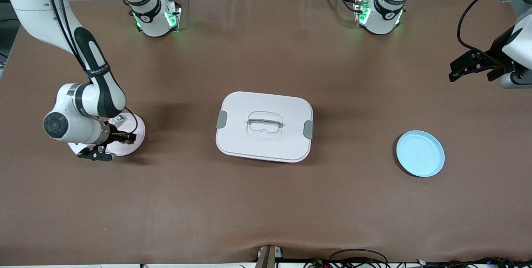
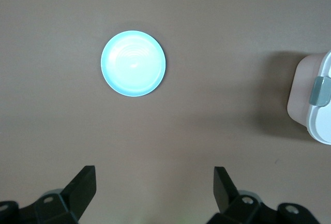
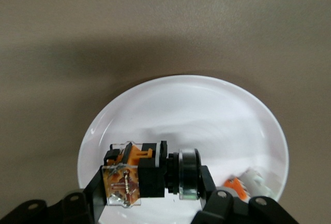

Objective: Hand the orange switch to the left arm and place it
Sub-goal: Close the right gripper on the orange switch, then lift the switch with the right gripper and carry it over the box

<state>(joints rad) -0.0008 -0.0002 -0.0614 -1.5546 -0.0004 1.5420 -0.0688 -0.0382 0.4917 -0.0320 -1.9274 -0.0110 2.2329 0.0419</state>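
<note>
Nearest the front camera, a pale blue plate [image 1: 420, 153] sits empty on the brown table [image 1: 266, 210], toward the left arm's end from the box [image 1: 264, 126], which is the large white lidded container at the middle of the table and the landmark used below.

Toward the right arm's end from the box lies a white plate [image 1: 137, 133]. Low over that plate is the right claw [image 1: 118, 137], and its wrist view shows the orange switch [image 3: 137, 175] between its fingers [image 3: 95, 188]: a small black block with an amber, translucent face and a round silvery collar. Those fingers are pinching the switch, one on each side. Its long axis runs straight across the gap from one finger to the other. A second small piece, white-grey with an orange mark [image 3: 248, 185], lies on the same plate beside the switch (it is not the thing to be moved).

Up in the air past the blue plate, well away from the box, the left claw [image 1: 474, 65] waits, its two black fingers [image 2: 83, 188] spread wide with nothing between them.

By my reading, the box stands directly between the switch and the blue plate, so the right arm, much the nearer to the switch, must lift it clear of the box to meet the left.
</note>
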